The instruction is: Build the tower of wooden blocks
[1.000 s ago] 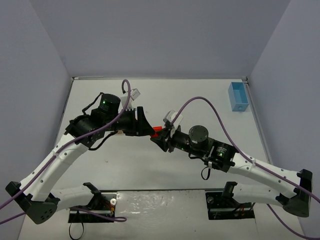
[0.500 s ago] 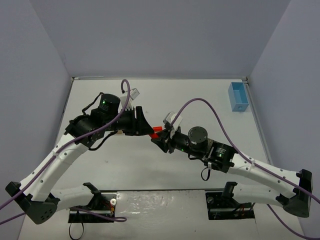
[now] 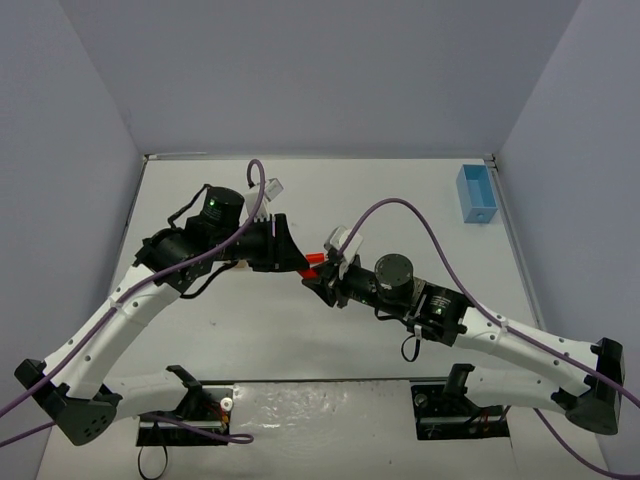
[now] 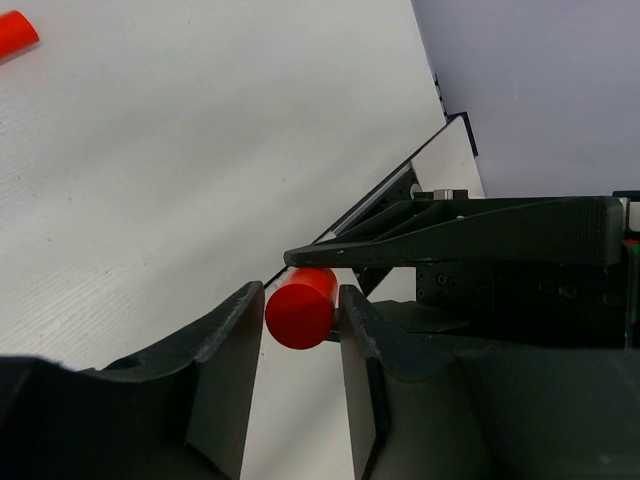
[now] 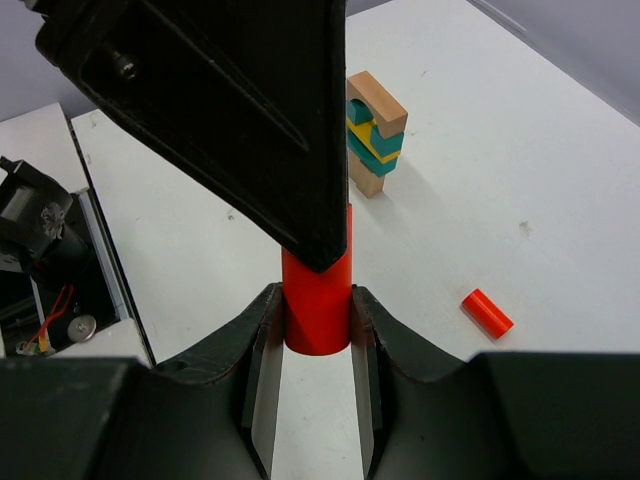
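Note:
A red cylinder (image 3: 313,258) hangs in the air at mid-table between my two grippers. My right gripper (image 5: 316,292) is shut on its lower part (image 5: 318,300). My left gripper (image 4: 300,292) straddles the other end (image 4: 300,307), jaws drawn in close with thin gaps showing. The wood block tower (image 5: 375,135), tan with teal and yellow pieces, stands on the table beyond, seen in the right wrist view. Another red cylinder (image 5: 487,313) lies on its side on the table, also at the left wrist view's top left corner (image 4: 15,32).
A light-blue bin (image 3: 476,194) sits at the far right edge of the table. Purple cables loop over both arms. The left arm's black finger (image 5: 250,120) fills the upper left of the right wrist view.
My left gripper's jaws have narrowed around the red cylinder's end. The right gripper has nudged slightly left, keeping its hold on the cylinder.

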Motion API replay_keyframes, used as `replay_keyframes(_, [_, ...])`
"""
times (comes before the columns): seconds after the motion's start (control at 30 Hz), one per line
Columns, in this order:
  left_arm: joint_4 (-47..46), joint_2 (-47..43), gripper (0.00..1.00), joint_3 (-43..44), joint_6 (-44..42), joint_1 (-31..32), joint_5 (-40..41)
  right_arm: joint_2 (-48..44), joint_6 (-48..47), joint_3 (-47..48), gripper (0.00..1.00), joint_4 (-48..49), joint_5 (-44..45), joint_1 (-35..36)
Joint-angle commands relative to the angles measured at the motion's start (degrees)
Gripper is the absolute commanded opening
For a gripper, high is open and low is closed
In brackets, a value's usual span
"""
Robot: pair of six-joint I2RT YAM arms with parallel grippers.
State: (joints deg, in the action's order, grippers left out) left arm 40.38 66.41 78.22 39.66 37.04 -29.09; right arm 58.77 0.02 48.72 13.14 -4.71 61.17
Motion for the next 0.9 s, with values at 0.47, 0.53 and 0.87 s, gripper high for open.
replay_keyframes(0.47, [-2.91,-1.00,0.00,-0.34,-0.88,0.58,-2.03,-0.29,-4.19,-0.79,0.40,5.93,0.01,-0.08])
replay_keyframes(0.53, [-2.38,-1.67,0.00,-0.24,-1.59,0.58,-0.41,-0.19,-4.39,-1.06,0.66,5.93,0.73,-0.17])
replay_keyframes(0.87, [6.22,-2.15,0.00,2.84,-6.55,0.58,16.93,-2.35,-3.35,-4.09,1.00,5.23,4.59,-1.06])
